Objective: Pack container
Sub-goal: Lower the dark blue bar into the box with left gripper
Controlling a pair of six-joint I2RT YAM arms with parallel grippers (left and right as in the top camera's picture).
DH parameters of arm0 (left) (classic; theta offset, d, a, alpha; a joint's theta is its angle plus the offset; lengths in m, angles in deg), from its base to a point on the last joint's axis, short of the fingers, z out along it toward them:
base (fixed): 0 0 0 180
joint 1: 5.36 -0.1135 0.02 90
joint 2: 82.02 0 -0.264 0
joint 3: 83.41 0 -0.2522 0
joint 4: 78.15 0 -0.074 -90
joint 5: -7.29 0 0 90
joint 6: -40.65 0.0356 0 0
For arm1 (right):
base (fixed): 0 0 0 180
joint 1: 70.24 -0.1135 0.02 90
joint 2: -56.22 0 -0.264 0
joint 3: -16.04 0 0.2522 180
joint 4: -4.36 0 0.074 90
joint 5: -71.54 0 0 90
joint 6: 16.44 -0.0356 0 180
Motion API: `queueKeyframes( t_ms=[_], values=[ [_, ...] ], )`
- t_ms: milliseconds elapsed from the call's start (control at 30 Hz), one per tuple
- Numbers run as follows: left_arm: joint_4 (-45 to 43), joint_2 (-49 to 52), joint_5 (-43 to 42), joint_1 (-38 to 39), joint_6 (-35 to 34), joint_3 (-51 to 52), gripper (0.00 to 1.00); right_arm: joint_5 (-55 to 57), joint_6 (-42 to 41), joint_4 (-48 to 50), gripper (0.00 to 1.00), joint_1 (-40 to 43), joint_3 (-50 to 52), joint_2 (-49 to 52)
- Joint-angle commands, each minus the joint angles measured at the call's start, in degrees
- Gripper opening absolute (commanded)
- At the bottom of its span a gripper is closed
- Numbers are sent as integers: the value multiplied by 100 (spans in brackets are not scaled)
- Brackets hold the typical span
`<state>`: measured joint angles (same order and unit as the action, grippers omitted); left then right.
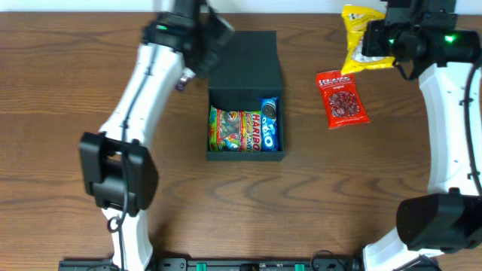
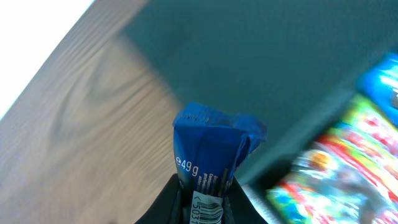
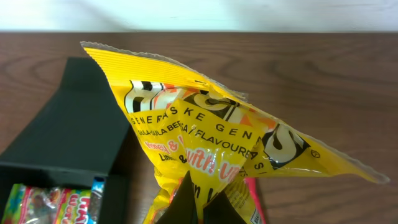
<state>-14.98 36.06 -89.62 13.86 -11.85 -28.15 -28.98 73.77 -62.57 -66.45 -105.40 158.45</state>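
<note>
In the overhead view, the container point(image 1: 245, 68) is sitting at the middle of the tabletop point(image 1: 324, 203), its flap lid lying open toward the top edge of the frame. A Haribo packet point(image 1: 232, 129) and a blue Oreo packet point(image 1: 270, 124) are lying side by side inside it. A red packet point(image 1: 343, 98) is lying on the wood to the right, apart from the container. The left arm point(image 1: 143, 90) is reaching to the container's upper-left corner. The right arm point(image 1: 452, 98) is reaching into the upper right of the frame, where a yellow packet point(image 1: 358, 34) is showing.

In the left wrist view, the left hand point(image 2: 204, 208) at bottom centre is pinching the end of a blue wrapper point(image 2: 214, 146), which is standing up in front of the container's dark wall. The packed sweets are blurring at lower right.

In the right wrist view, the right hand point(image 3: 200, 208) at the bottom edge is clamping the yellow packet from below. The container is filling the lower left, and the red packet is peeking out beneath the yellow one.
</note>
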Motion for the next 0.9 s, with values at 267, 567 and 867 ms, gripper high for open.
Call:
queueKeyframes(
  t_ms=[267,567,867],
  values=[
    [326,-24,-157,1060,2653,146,6,-31,-96,94,1,533,-107,-109],
    [-225,-22,-326,1058,3029,789,6,-50,-79,122,1,555,-107,-109],
    [-1556,-28,1058,903,1744,918,95,-269,-76,37,1,555,-107,-111]
  ],
)
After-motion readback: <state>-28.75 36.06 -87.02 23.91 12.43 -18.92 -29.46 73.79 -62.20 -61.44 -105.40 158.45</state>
